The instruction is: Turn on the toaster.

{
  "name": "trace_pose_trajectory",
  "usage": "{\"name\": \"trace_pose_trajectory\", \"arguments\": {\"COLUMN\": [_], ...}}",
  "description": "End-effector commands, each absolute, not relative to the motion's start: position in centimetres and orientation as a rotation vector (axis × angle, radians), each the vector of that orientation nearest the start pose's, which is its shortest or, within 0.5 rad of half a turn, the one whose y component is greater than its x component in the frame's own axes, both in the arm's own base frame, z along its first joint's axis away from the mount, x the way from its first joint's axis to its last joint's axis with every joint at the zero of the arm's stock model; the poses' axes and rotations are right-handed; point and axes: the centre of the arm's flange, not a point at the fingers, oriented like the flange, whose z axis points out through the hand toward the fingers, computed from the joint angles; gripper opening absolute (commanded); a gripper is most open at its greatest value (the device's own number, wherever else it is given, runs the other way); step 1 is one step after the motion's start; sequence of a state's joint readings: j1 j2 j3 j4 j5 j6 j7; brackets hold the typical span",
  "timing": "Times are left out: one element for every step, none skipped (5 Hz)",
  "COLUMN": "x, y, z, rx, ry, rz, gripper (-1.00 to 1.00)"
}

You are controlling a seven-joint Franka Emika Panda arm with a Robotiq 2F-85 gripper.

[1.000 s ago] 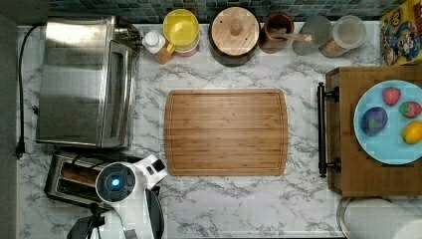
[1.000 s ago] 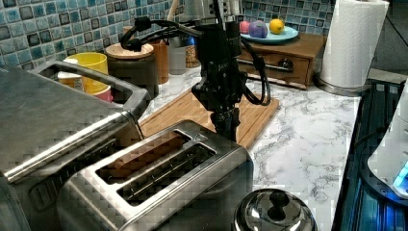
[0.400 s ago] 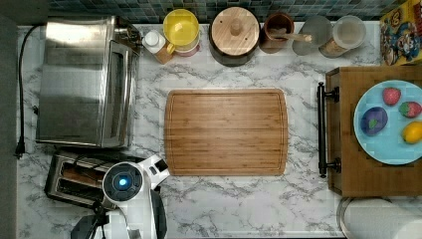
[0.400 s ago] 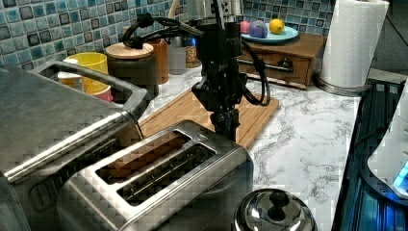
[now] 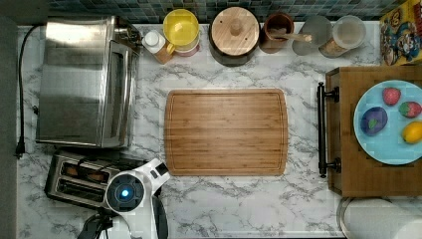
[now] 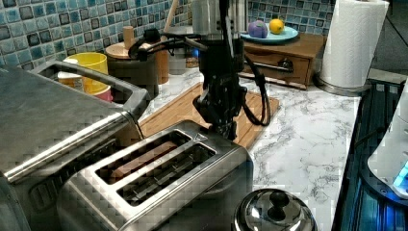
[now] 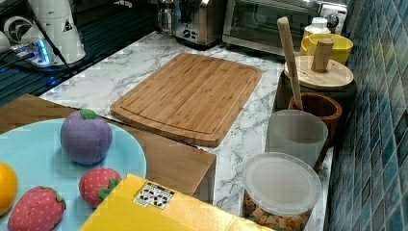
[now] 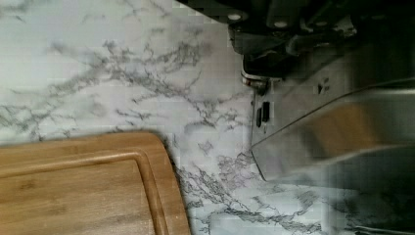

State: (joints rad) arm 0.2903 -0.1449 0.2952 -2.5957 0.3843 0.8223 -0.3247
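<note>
The toaster is a small brushed-steel box with two long slots and brown bread in one of them, at the top view's lower left. In the left view the toaster is close up, and my gripper hangs straight down at its far end, its tip level with the top edge. The fingers look shut into one narrow dark tip with nothing held. From above, the arm's white wrist covers that end. The wrist view has the dark fingers against the toaster's steel end wall. The lever is hidden.
A large steel toaster oven stands beside the toaster. A bamboo cutting board lies mid-counter. Jars and a yellow mug line the tiled wall. A wooden box carries a blue plate of toy fruit. A steel lid sits close by.
The arm has shifted a little toward the top view's bottom right, and the gripper has come down slightly at the toaster's end. The bread has sunk lower in its slot.
</note>
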Motion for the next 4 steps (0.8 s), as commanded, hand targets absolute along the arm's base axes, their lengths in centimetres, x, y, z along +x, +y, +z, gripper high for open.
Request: {"name": "trace_pose_trajectory", "arguments": {"x": [26.01,26.04,26.04,26.02], "y": [19.86,19.88,19.88,19.87], "z": [18.87,18.88,18.88,18.87], "rx": [-3.046,-3.045,-3.046,-3.046], "ry": [0.138,0.138,0.138,0.138], "rz": [0.621,0.62,0.62,0.621], "gripper": [-1.0,-1.0,-1.0,-1.0]}}
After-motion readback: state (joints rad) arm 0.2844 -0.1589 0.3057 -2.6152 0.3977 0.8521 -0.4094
